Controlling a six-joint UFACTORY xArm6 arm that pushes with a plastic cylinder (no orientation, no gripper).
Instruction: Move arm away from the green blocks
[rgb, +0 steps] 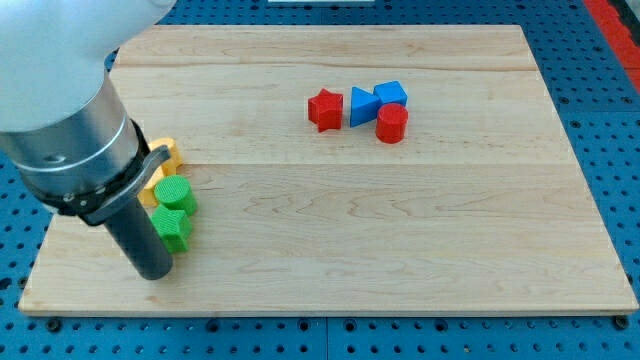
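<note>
Two green blocks sit near the board's left edge: a round green cylinder (174, 194) and, just below it, a green star-like block (174, 229). Yellow blocks (162, 160) lie just above them, partly hidden by the arm. My tip (153, 273) rests on the board at the lower left, right beside the lower green block, on its left and slightly below. The thick grey arm body covers the view's upper left.
A red star (324, 110), a blue triangular block (362, 104), a blue cube (392, 95) and a red cylinder (391, 124) cluster at the upper middle of the wooden board (400, 230). A blue pegboard (600, 120) surrounds the board.
</note>
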